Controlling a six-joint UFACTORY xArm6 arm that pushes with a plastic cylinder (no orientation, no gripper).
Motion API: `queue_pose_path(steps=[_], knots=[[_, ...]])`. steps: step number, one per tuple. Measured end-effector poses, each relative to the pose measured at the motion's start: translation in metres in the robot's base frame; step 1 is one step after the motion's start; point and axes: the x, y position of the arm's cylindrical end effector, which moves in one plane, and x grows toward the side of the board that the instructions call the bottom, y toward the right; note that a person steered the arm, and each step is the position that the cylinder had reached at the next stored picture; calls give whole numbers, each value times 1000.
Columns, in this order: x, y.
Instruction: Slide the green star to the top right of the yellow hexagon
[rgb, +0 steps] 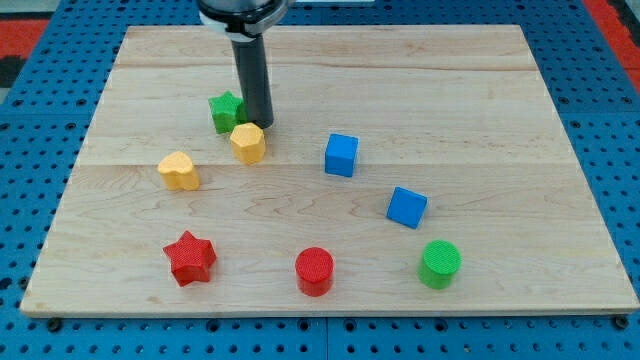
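Note:
The green star (225, 110) lies on the wooden board at the upper left of centre. The yellow hexagon (248, 142) sits just below and to the right of it, nearly touching. My tip (259, 124) comes down right beside the green star's right side and just above the yellow hexagon's top right corner. The rod partly hides the star's right edge.
A yellow heart (179, 171) lies left of the hexagon. A red star (190, 257), a red cylinder (314, 270) and a green cylinder (440, 263) stand along the view's bottom. Two blue cubes (341, 154) (407, 207) lie right of centre. The board (500, 90) rests on a blue pegboard.

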Motion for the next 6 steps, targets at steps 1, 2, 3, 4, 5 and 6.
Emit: queue_pose_path(steps=[1, 2, 3, 4, 5, 6], knots=[[-54, 8], [-87, -38], [-68, -108], [-16, -114], [6, -101], [1, -69]])
